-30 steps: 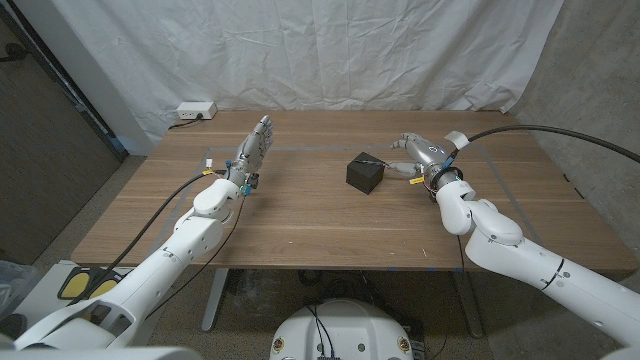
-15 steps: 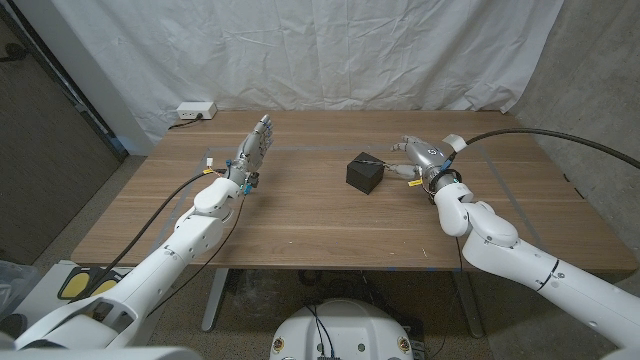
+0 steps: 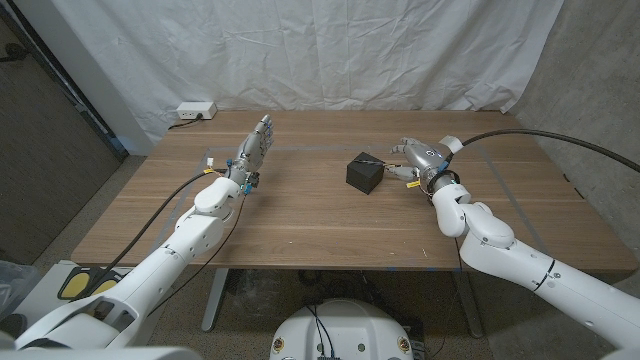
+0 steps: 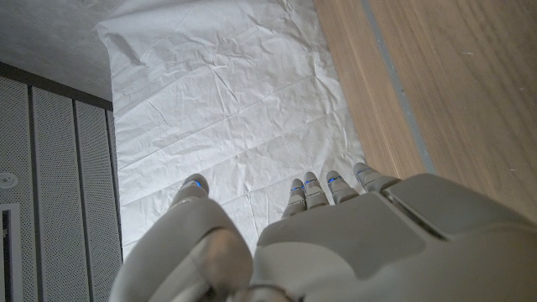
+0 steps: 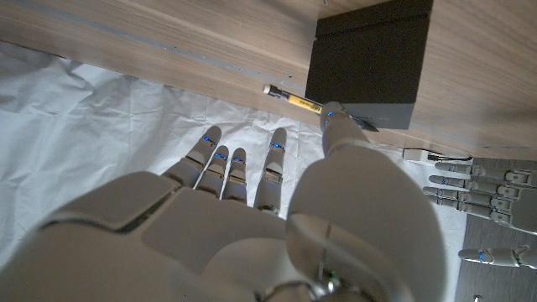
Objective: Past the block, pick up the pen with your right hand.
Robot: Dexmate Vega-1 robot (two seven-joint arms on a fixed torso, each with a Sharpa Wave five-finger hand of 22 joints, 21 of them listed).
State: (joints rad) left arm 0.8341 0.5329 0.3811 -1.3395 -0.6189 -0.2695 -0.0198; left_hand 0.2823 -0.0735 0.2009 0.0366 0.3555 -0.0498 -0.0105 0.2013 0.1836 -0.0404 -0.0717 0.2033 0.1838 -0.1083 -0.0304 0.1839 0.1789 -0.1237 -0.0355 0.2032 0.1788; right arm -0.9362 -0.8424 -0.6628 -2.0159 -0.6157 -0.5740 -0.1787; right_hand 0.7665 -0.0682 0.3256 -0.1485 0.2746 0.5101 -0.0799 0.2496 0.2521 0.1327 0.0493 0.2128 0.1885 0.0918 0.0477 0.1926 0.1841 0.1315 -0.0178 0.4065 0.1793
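A black block (image 3: pixel 363 174) stands on the wooden table (image 3: pixel 300 220), right of the middle. The pen (image 3: pixel 381 163) lies on top of it, sticking out past its right edge; in the right wrist view the pen (image 5: pixel 294 100) is yellow with a white end and its other end rests on the block (image 5: pixel 369 59). My right hand (image 3: pixel 415 158) hovers right of the block with fingers spread, holding nothing. Its thumb tip (image 5: pixel 335 118) is next to the pen at the block's edge. My left hand (image 3: pixel 255 148) is raised over the table's left part, fingers straight and apart, empty.
A white power strip (image 3: pixel 195 110) lies at the table's back left corner. A white cloth backdrop (image 3: pixel 350 50) hangs behind the table. Thin tape lines (image 3: pixel 310 146) run across the far part of the tabletop. My left hand (image 5: pixel 478 197) is also in the right wrist view.
My right hand has barely moved beside the block and pen. The left arm, block and pen have stayed in place.
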